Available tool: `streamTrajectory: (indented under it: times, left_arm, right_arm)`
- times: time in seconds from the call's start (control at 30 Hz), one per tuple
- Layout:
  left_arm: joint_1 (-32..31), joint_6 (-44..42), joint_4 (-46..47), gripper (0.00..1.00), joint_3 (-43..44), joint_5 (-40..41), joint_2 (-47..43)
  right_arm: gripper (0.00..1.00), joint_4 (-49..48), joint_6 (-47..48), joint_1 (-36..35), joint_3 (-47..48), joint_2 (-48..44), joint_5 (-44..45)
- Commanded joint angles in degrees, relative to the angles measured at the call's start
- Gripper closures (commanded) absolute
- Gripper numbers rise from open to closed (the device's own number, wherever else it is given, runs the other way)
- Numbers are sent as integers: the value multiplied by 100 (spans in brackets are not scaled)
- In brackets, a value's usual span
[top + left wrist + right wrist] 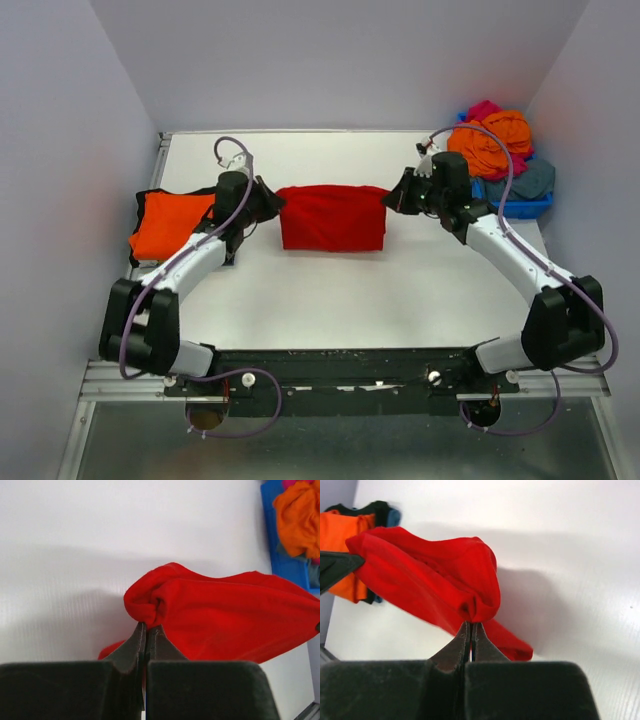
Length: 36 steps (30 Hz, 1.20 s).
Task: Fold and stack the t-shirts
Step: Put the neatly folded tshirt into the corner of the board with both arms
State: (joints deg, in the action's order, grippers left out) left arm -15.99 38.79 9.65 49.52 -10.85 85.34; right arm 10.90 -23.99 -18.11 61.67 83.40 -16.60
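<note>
The left end effector [146,628] and right end effector [471,626] each clenched one end of the red t-shirt [332,217], stretching it over the table [330,300], seemingly to fold it squarely.

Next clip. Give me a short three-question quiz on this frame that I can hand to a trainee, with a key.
1. True or false: the left jaws and the right jaws are each shut on an end of the red t-shirt.
2. What lies flat on the left side of the table? A) a magenta t-shirt B) an orange t-shirt C) a grey-blue t-shirt
3. Which container holds the crumpled pile at the far right?

Key: 1 true; 2 B; 3 the blue bin.
</note>
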Motion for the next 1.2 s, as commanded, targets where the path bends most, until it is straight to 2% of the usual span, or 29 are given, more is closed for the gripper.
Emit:
streamTrajectory:
  times: [0.0, 0.1, 0.23, 0.33, 0.47, 0.6, 0.83, 1.03, 1.17]
  left_arm:
    - [17, -108, -655, 100, -57, 1040, -1342]
    - [34, -126, -1708, 100, 337, 1838, -2002]
    - [157, -143, -3352, 100, 1269, 3287, -2346]
    - [359, -213, -4171, 100, 1832, 4115, -2469]
    - [824, -441, -4787, 100, 2299, 4959, -2549]
    - [1509, -600, -4981, 100, 2282, 5374, -2584]
    - [2485, -1039, -4631, 100, 2062, 5814, -2505]
    - [2969, -1144, -3797, 100, 1492, 5674, -2233]
    - [3119, -1137, -3611, 100, 1534, 5655, -1969]
  right_arm:
    - [99, -378, 193, -333, 73, -490, -132]
    - [99, -378, 88, -561, 397, -579, -247]
    - [99, -308, 8, -1080, 1179, -351, -274]
    - [99, -290, -79, -1563, 1768, 0, -247]
    - [99, -307, -202, -2265, 2523, 624, -89]
    - [99, -307, -308, -2881, 3253, 1309, 69]
    - [99, -492, -659, -3401, 4177, 2452, 148]
    - [99, -580, -897, -3524, 4617, 3164, 105]
    - [99, -519, -985, -3533, 4977, 3613, 34]
